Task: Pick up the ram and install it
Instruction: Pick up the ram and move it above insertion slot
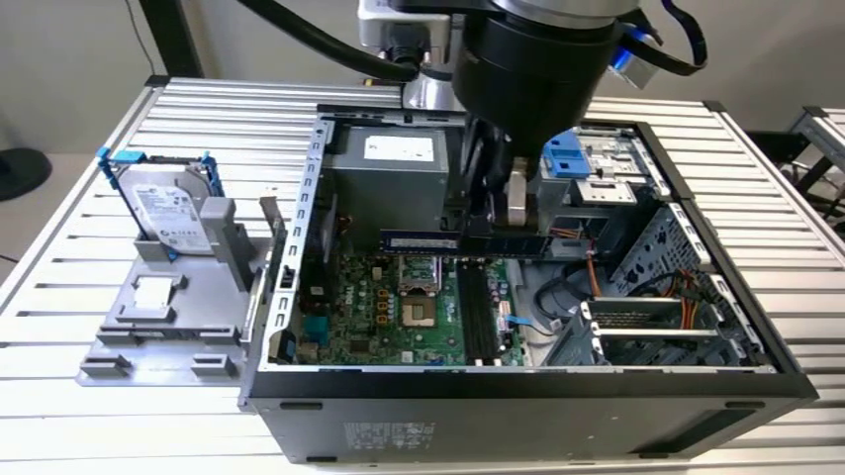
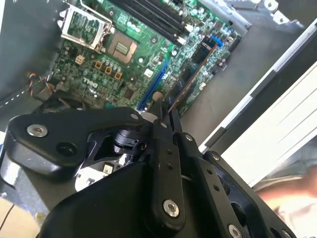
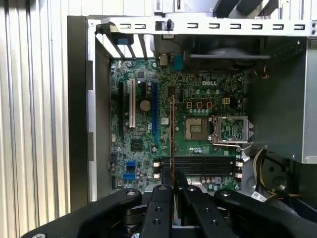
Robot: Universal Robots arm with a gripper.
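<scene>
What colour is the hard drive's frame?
Blue; the frame shows best in the exterior view.

A counter (image 1: 59,247) of pale ribbed metal slats fills most of the exterior view, from the lower left of the frame to the right edge, under soft, even light. Across the top of the frame behind it stands a plain light-grey wall (image 1: 66,40), with a dark upright post (image 1: 172,35) in the upper left. At the left edge a black round base (image 1: 19,170) rests on the grey floor (image 1: 16,237), and the corner of a second slatted surface (image 1: 826,129) shows at the upper right edge.
</scene>
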